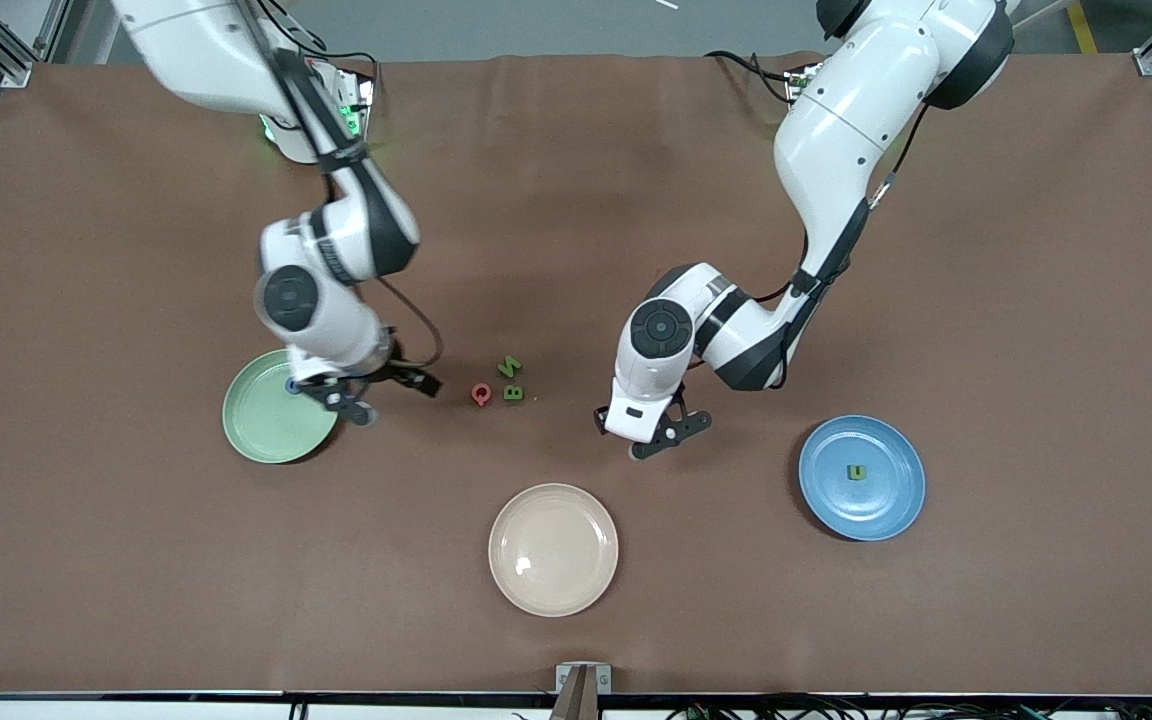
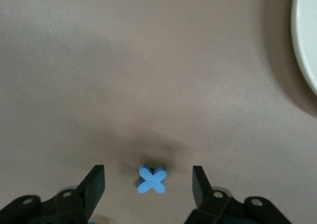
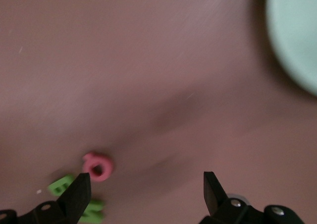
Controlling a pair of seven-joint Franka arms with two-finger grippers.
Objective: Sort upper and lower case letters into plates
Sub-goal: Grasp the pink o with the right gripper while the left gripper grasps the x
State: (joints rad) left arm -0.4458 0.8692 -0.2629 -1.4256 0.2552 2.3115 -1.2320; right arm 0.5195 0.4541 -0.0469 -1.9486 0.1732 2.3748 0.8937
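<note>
Now | left claw (image 2: 147,187) spread around small blue foam x (image 2: 152,179) on brown desk (image 1: 986,250), poised to grip | right claw (image 1: 368,390) gaping, empty, beside pale mint plate (image 1: 266,425) | green letter (image 1: 856,472) in blue plate (image 1: 896,500) | pink Q (image 1: 480,394) awaits.

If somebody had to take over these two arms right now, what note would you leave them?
Left gripper: open, low over the table, straddling the blue x, not gripping it.
Right gripper: open, empty, by the mint green plate.
Done: one green letter lies in the blue plate.
Left: pink Q, green B and green N sit together on the table between the arms. The cream plate is empty.
</note>
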